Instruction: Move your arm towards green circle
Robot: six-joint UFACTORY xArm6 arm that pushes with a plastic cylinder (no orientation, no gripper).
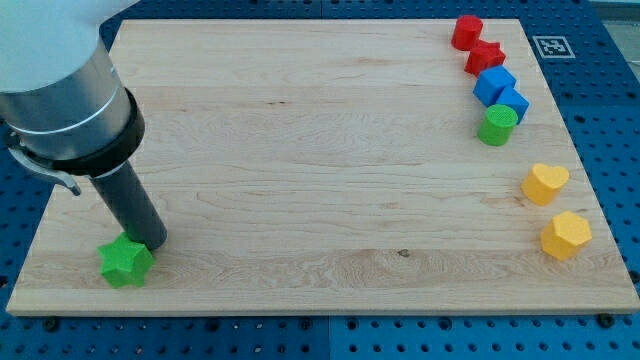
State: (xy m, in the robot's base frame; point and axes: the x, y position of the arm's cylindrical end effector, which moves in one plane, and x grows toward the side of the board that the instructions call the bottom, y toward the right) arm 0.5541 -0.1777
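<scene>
The green circle (497,124) stands near the view's right edge, just below two blue blocks (494,84) (512,103). My tip (154,243) is at the view's lower left, far from the green circle, touching the upper right side of a green star (126,262). The dark rod rises up and left to the grey arm body (62,95).
A red cylinder (466,32) and a red star (485,57) sit at the top right. A yellow heart (545,183) and a yellow hexagon (566,235) lie at the right edge, below the green circle. The wooden board (320,150) rests on a blue pegboard.
</scene>
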